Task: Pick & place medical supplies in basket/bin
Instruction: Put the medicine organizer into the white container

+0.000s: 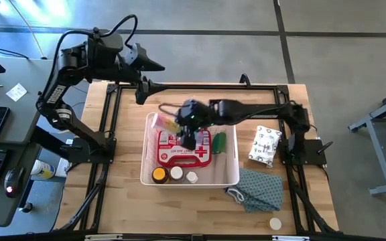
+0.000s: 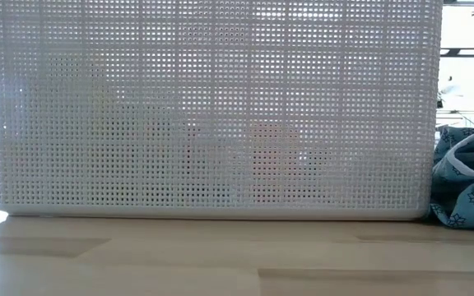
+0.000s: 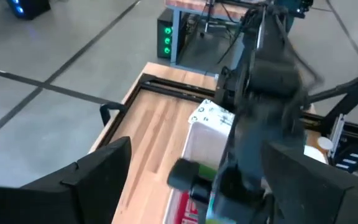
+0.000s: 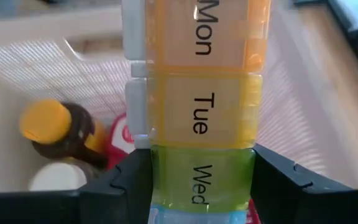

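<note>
The white mesh basket [image 1: 232, 175] stands mid-table and fills the low view [image 2: 212, 107]. In it lie the red first-aid case [image 1: 179, 155], a green roll [image 1: 218, 140], an amber bottle with a yellow cap [image 4: 61, 127] and white-capped bottles [image 1: 183, 175]. My right gripper [image 1: 187, 134] reaches over the basket from the table's right and is shut on the rainbow pill organiser [image 4: 197, 93]. My left gripper [image 1: 154, 65] hangs open and empty high above the table's far edge, left of centre. My right gripper pinches the pill organiser between its two fingers [image 4: 278, 183], on the two long sides of the green "Wed" compartment [image 4: 194, 180]. The fingers lie across the organiser. Its pink end [image 1: 167, 124] sticks out toward the basket's far left corner; whether that end touches anything I cannot tell.
A white patterned packet [image 1: 265, 145] lies right of the basket. A blue-green star-print cloth pouch [image 1: 256, 189] lies at its near right corner and shows in the low view [image 2: 467, 181]. A small white disc [image 1: 275, 223] lies near the front edge. Bare wood lies left of the basket.
</note>
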